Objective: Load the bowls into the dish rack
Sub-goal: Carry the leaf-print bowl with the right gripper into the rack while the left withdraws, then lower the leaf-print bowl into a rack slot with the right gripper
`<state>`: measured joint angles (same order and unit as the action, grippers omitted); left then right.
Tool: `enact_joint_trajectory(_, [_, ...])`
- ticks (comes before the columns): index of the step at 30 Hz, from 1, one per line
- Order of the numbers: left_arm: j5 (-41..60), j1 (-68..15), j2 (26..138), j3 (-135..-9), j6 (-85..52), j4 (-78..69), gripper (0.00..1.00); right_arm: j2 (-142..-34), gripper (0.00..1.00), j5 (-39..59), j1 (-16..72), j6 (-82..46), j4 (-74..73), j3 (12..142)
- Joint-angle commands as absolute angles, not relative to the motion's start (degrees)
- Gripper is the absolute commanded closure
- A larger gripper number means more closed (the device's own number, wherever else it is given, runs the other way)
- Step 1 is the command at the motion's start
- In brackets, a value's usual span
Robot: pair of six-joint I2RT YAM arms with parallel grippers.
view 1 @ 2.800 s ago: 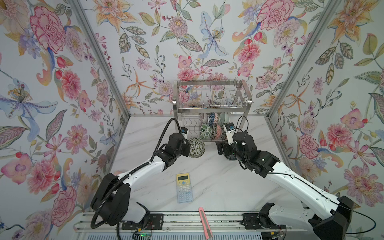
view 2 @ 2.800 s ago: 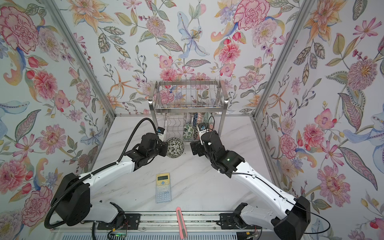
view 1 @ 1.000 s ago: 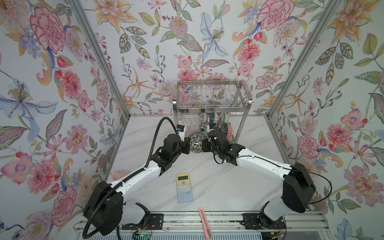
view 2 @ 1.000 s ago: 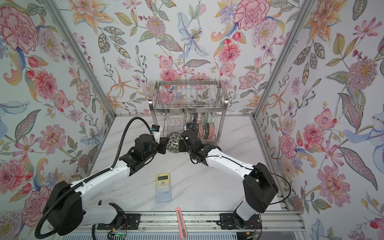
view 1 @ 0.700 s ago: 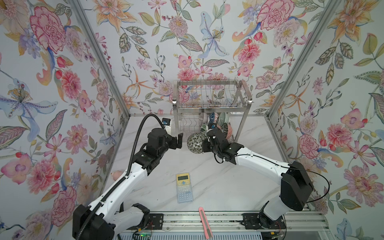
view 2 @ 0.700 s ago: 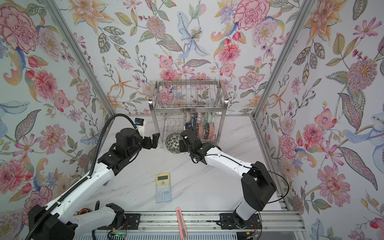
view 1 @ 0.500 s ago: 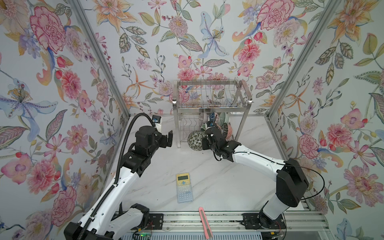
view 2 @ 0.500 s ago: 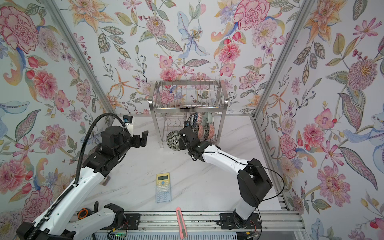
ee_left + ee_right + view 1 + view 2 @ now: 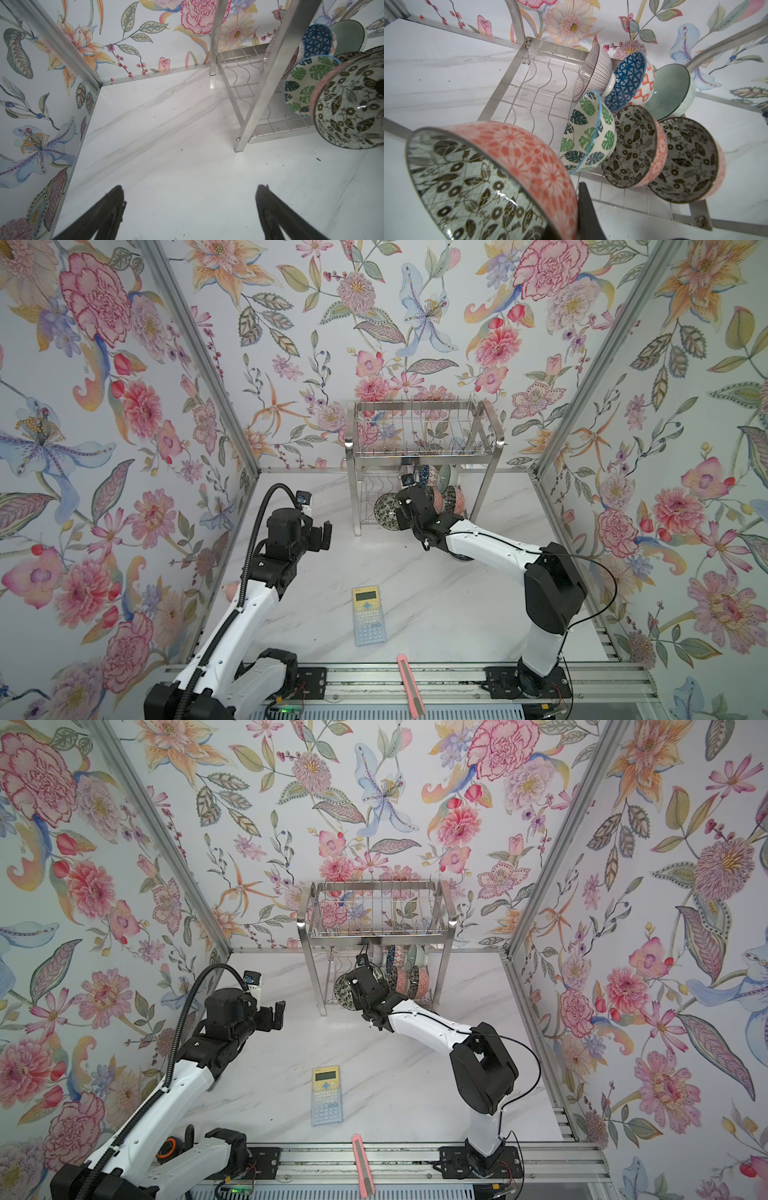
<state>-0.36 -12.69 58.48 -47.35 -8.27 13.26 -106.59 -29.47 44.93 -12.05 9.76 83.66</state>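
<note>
Now that the left arm has let go and drawn back toward nine o'clock on the bench (image 9: 415, 593), the coral-sided floral bowl (image 9: 385, 509) rides with the right arm alone, so the hand-over looks done and only the placing remains; the left fingers (image 9: 112, 207) stand spread wide over bare marble, holding nothing; the right fingers (image 9: 586, 207) are pinched shut on that bowl's rim (one dark finger shows against its outer wall); the bowl hangs tilted at the lower tier of the dish rack (image 9: 415, 456), at nine o'clock of the bowls already racked (image 9: 455, 499), with the free wavy wires (image 9: 542, 93) beside it.
</note>
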Motion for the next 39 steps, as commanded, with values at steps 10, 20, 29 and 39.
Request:
enact_joint_trajectory(10, [2.16, -12.15, 57.08, -46.05, -7.47, 11.51, 0.01, -116.72, 1.00, -42.20, 45.42, -3.68, 7.70, 96.35])
enact_joint_trajectory(20, [2.37, -11.99, 56.61, -45.88, -7.38, 11.34, 0.01, -126.38, 1.00, -45.48, 44.99, 5.91, -1.49, 103.82])
enact_joint_trajectory(29, [2.82, -11.77, 56.35, -45.62, -7.43, 11.16, 0.01, -136.04, 1.00, -49.56, 44.58, 20.47, -13.17, 111.80])
enact_joint_trajectory(39, [3.53, -11.77, 56.42, -45.62, -7.64, 11.07, 0.01, -146.50, 1.00, -52.93, 43.75, 29.67, -18.20, 124.95])
